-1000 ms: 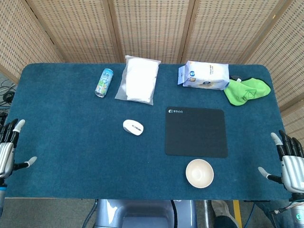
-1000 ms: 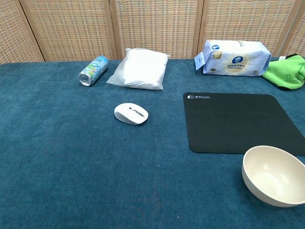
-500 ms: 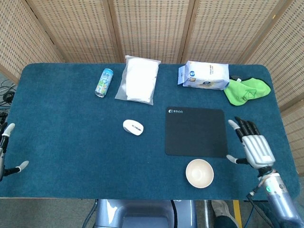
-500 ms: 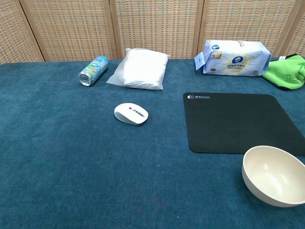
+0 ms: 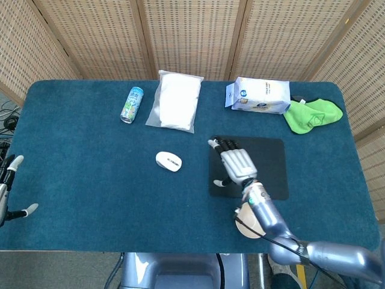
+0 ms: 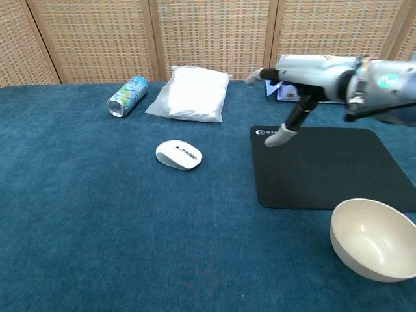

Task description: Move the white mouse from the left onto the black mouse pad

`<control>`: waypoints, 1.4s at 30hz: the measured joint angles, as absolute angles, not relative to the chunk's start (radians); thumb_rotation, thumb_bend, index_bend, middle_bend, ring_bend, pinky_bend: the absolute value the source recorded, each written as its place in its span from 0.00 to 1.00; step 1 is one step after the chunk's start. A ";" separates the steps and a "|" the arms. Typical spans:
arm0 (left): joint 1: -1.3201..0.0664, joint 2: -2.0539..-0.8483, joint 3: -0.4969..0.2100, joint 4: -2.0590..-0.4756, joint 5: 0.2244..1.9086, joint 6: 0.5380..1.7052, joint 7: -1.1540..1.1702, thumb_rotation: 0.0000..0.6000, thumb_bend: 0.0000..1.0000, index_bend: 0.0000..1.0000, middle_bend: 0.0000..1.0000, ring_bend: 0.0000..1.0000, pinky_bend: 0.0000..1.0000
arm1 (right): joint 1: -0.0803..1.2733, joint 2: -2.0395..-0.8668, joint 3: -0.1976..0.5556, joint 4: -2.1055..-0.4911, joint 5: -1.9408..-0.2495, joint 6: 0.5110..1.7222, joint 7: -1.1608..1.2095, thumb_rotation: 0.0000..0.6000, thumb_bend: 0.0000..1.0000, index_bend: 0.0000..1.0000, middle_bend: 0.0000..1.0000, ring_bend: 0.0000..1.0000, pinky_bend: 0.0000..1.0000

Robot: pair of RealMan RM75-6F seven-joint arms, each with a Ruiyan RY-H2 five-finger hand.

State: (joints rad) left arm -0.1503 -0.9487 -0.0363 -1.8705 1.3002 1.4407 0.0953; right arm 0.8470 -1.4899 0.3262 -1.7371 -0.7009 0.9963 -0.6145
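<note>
Head view: small white oval computer mouse (image 5: 168, 161) at frame centre-left on the blue-carpeted bench (image 5: 90, 174), apart from the flat black rectangular mouse pad (image 5: 267, 162) to its right. Right hand (image 5: 234, 164) spread flat over the pad's left part, fingers apart, holding nothing. Left hand (image 5: 9, 192) at the left edge, fingers apart, holding nothing.

Chest view: mouse (image 6: 179, 155) left of centre; right hand (image 6: 302, 77) above the pad's (image 6: 325, 169) upper-left corner.
</note>
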 measured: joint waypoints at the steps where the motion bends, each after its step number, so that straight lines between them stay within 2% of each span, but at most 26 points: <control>1: -0.150 -0.946 -0.040 -1.868 1.294 1.438 0.087 1.00 0.04 0.00 0.00 0.00 0.00 | 0.875 -1.521 0.332 -1.714 -0.671 1.006 -0.641 1.00 0.00 0.06 0.08 0.00 0.01; 9: -0.152 -0.919 -0.066 -1.849 1.260 1.400 0.020 1.00 0.04 0.00 0.00 0.00 0.00 | 1.071 -1.768 0.392 -1.488 -0.436 1.114 -0.821 1.00 0.00 0.11 0.15 0.04 0.12; 17: -0.151 -0.901 -0.079 -1.837 1.248 1.376 -0.027 1.00 0.04 0.00 0.00 0.00 0.00 | 1.180 -1.926 0.455 -1.288 -0.342 1.131 -0.881 1.00 0.00 0.14 0.19 0.08 0.13; 25: -0.151 -0.887 -0.094 -1.822 1.225 1.347 -0.071 1.00 0.05 0.00 0.00 0.00 0.00 | 1.246 -2.044 0.472 -1.089 -0.341 1.085 -0.893 1.00 0.00 0.16 0.24 0.16 0.15; 29: -0.155 -0.885 -0.098 -1.816 1.215 1.329 -0.077 1.00 0.05 0.00 0.00 0.00 0.00 | 1.272 -2.104 0.491 -0.984 -0.336 1.050 -0.888 1.00 0.00 0.17 0.25 0.17 0.16; 35: -0.161 -0.885 -0.106 -1.804 1.196 1.310 -0.083 1.00 0.05 0.00 0.00 0.00 0.00 | 1.314 -2.177 0.555 -0.849 -0.321 0.991 -0.862 1.00 0.05 0.17 0.26 0.18 0.17; 42: -0.163 -0.885 -0.115 -1.795 1.179 1.298 -0.087 1.00 0.05 0.00 0.00 0.00 0.00 | 1.369 -2.231 0.630 -0.722 -0.315 0.925 -0.825 1.00 0.05 0.18 0.26 0.18 0.18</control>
State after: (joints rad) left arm -0.1626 -0.8854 -0.1149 -1.7951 1.1787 1.2981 -0.0867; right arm 1.3689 -2.2315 0.6297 -0.7223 -0.3151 0.9249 -0.8248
